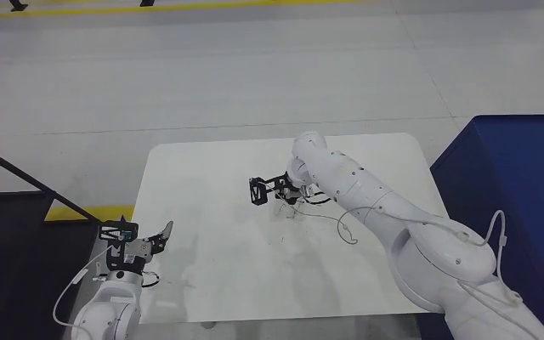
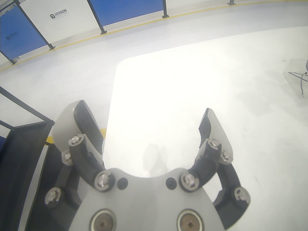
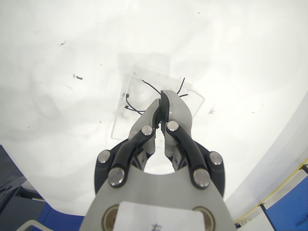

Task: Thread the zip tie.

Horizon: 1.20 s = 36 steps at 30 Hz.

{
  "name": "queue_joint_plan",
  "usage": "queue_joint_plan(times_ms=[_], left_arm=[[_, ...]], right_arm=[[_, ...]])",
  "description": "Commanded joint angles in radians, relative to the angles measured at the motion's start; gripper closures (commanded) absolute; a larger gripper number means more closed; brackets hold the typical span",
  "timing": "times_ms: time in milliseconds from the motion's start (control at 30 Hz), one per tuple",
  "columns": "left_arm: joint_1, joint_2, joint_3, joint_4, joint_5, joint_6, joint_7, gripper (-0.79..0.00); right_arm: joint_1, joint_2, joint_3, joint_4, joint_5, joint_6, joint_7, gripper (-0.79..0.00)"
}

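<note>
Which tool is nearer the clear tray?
Right. The right tool is over the clear tray, shut on a zip tie; the left tool sits open near the table edge, well away.

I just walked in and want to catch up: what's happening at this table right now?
The right gripper is over a clear tray in the middle of the white table. It is shut on a black zip tie that sticks out past its tips. Other ties lie in the tray. The left gripper is open near the table's edge, holding nothing.
</note>
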Motion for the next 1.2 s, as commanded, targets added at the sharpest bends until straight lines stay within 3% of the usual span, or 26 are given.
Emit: queue_joint_plan(times_ms=[0,233,400,867,933,1167], left_arm=[[0.000,0.000,0.000,0.000,0.000,0.000,0.000,-0.785],[0.000,0.000,0.000,0.000,0.000,0.000,0.000,-0.785],[0.000,0.000,0.000,0.000,0.000,0.000,0.000,-0.785],[0.000,0.000,0.000,0.000,0.000,0.000,0.000,-0.785],[0.000,0.000,0.000,0.000,0.000,0.000,0.000,-0.785],[0.000,0.000,0.000,0.000,0.000,0.000,0.000,-0.785]], right_arm=[[-0.004,0.004,0.002,-0.005,0.002,0.002,0.014,0.000],[-0.006,0.013,0.020,-0.005,0.032,0.004,0.062,-0.009],[-0.009,0.010,0.025,-0.008,0.035,0.033,0.098,-0.135],[-0.020,-0.032,0.024,0.048,0.028,0.081,0.132,-0.105],[-0.021,-0.041,0.023,0.064,0.027,0.093,0.138,-0.071],[-0.021,-0.074,0.021,0.115,0.016,0.100,0.122,-0.099]])
